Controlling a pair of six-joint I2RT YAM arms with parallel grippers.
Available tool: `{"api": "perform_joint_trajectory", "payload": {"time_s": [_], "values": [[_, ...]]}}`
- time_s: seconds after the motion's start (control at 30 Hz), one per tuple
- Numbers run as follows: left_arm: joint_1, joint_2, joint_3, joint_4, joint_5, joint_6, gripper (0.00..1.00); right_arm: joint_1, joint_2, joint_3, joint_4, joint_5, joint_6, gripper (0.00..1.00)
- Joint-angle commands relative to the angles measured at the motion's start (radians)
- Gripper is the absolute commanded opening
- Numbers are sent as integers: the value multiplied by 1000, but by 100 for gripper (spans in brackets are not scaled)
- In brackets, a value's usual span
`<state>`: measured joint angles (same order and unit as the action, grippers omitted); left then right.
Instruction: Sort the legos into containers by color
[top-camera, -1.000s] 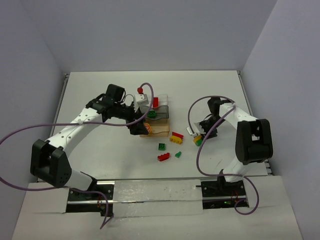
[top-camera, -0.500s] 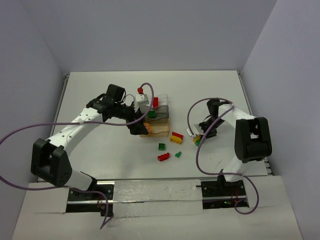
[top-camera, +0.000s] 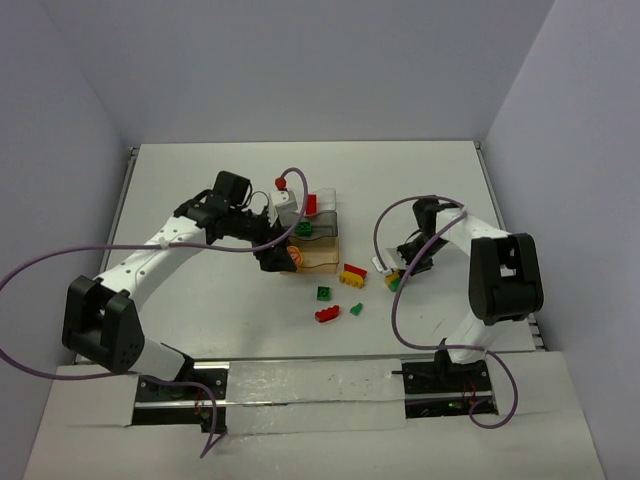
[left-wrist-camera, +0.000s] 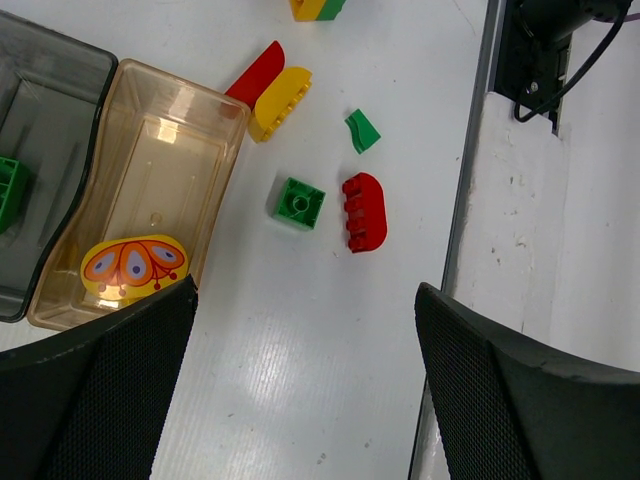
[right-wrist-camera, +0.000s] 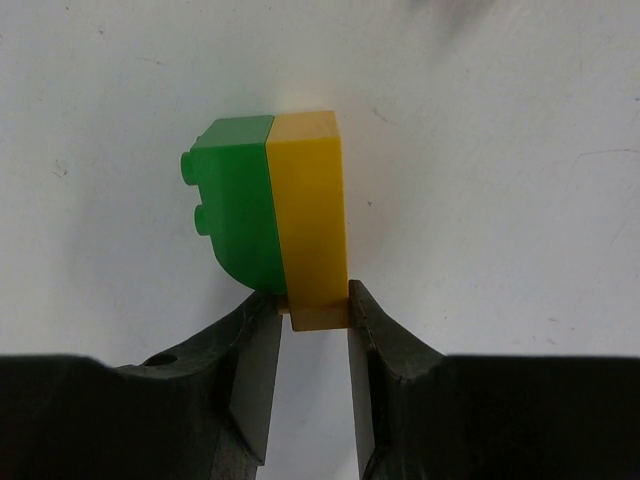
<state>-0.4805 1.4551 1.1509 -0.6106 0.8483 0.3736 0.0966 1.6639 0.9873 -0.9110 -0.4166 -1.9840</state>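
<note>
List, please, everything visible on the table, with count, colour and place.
clear tray: one, far end of the row; red brick inside
grey tray: one, smoky, middle; green brick inside
amber tray: one, near end; yellow piece with orange pattern inside
red-and-yellow pair: one, on the table beside the amber tray
green square brick: one, loose on the table
red rounded brick: one, next to the green square brick
green curved piece: one, loose
green-and-yellow stack: one, at the right
left gripper: open, over the amber tray's end
right gripper: shut on the green-and-yellow stack's yellow half
</note>
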Motion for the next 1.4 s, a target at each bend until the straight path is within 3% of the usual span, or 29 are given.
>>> {"api": "perform_joint_trajectory", "payload": {"time_s": [0.0, 0.13, 0.3, 0.4, 0.47, 0.67, 0.87, 1.17, 1.37], "values": [[8, -29, -14, 80, 41, -54, 96, 15, -62, -19, 11, -29, 50, 0], [22, -51, -9, 158, 8, -180, 98, 14, -144, 26, -6, -101, 259, 0], [41, -78, 11, 216, -3, -338, 99, 20, -272, 121, 64, -227, 836, 0], [46, -87, 29, 239, -31, -427, 99, 26, -326, 176, 126, -268, 1102, 0], [46, -85, 60, 266, -79, -527, 99, 61, -385, 177, 249, -210, 1384, 0], [44, 11, 145, 326, -35, -724, 99, 258, -428, 182, 435, 71, 1830, 0], [43, 105, 214, 382, -37, -907, 99, 385, -388, 246, 474, 231, 1981, 0], [40, 128, 197, 428, -55, -960, 87, 508, -335, 303, 459, 346, 2011, 0], [42, 150, 197, 453, -18, -979, 86, 541, -323, 302, 454, 395, 2000, 0]]}}
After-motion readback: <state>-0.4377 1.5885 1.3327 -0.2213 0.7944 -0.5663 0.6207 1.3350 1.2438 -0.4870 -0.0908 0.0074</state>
